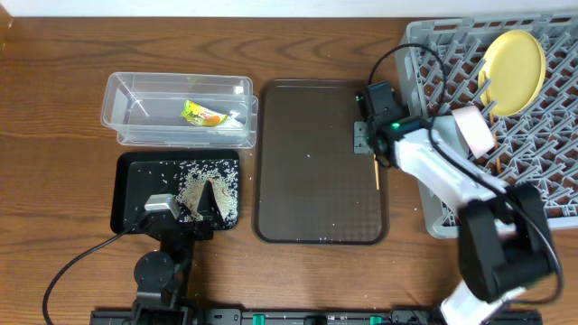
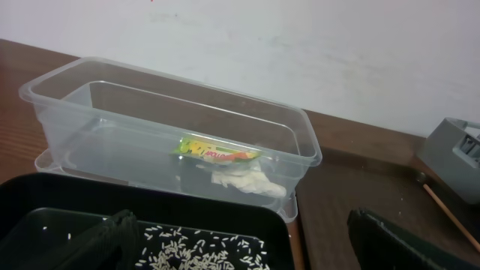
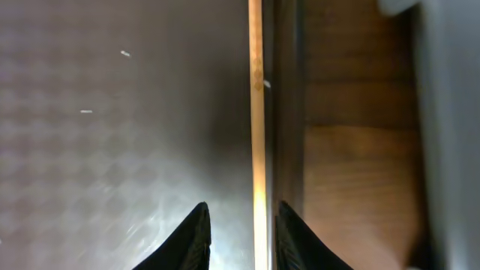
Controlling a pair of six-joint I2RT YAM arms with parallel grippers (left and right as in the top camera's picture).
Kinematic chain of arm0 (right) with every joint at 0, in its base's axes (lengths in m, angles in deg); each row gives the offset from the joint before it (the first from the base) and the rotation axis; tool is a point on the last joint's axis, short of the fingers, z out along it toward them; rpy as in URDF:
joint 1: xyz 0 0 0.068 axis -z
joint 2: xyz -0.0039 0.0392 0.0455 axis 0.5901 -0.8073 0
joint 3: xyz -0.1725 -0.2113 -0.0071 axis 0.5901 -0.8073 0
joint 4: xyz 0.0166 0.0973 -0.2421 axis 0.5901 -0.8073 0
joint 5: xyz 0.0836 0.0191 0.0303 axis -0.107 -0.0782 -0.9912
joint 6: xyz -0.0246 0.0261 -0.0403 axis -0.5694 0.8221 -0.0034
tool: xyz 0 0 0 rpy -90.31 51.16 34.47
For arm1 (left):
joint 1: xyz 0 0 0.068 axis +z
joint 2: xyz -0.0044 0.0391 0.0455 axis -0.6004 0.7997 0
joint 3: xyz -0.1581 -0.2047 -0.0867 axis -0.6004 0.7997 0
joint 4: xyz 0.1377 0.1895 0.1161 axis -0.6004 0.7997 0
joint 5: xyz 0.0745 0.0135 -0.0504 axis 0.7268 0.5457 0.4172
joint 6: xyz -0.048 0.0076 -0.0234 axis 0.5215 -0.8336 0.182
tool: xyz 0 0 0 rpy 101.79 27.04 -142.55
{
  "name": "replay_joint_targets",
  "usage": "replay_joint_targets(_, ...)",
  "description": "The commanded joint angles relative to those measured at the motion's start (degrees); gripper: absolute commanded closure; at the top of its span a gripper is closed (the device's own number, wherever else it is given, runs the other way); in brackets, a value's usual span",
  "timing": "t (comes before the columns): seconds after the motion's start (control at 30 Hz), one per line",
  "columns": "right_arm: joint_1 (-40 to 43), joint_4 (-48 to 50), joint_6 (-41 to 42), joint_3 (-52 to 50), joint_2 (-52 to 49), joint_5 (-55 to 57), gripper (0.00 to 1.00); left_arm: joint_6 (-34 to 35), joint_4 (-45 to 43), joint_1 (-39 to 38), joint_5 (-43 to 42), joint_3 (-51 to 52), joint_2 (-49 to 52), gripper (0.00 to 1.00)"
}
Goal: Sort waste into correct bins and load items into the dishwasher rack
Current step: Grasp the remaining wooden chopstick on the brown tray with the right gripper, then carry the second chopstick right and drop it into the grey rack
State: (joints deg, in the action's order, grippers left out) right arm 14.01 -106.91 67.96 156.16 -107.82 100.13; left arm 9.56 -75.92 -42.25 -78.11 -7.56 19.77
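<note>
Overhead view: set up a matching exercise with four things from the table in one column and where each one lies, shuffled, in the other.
Things:
1. snack wrapper
2. rice scraps
3. yellow plate
4. chopstick

Places:
A. in the dishwasher rack
B. on the brown serving tray, along its right edge
C. in the clear tub
D. in the black tray

Pairs: 1-C, 2-D, 3-A, 4-B
</note>
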Motion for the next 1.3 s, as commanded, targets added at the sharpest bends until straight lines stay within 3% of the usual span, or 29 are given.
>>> replay_joint_targets(0.0,0.1,0.6,1.6,-0.5,-3.3,0.5,0.74,-0.1,0.9,0.3,0.3,1.8,-0.4,0.09)
replay_joint_targets(0.17,0.1,0.4,1.6,-0.5,-7.0,0.5,0.74,-0.1,0.9,0.3,0.3,1.8,-0.4,0.09)
replay_joint_targets(0.3,0.0,-1.6,1.6,-0.5,-7.7,-1.3,0.91,-0.1,0.9,0.3,0.3,1.8,-0.4,0.09)
replay_joint_targets(0.33,0.0,-2.2,1.6,-0.4,-7.7,-3.1,0.99,-0.1,0.9,0.3,0.3,1.8,-0.4,0.09)
replay_joint_targets(0.57,1.2,-6.2,-6.2,1.4,2.6,-14.0,0.99,-0.1,0.9,0.3,0.3,1.8,-0.4,0.08)
replay_joint_targets(0.9,18.7,-5.4,-23.0,2.7,24.8,-5.8,0.99,-0.1,0.9,0.3,0.3,1.8,-0.4,0.09)
replay_joint_targets(1.1,31.0,-0.3,-34.4,2.5,23.0,-5.8,0.99,-0.1,0.9,0.3,0.3,1.8,-0.4,0.09)
replay_joint_targets(1.27,35.4,1.6,-36.7,2.5,16.0,-5.9,0.99,-0.1,0.9,0.3,0.3,1.8,-0.4,0.08)
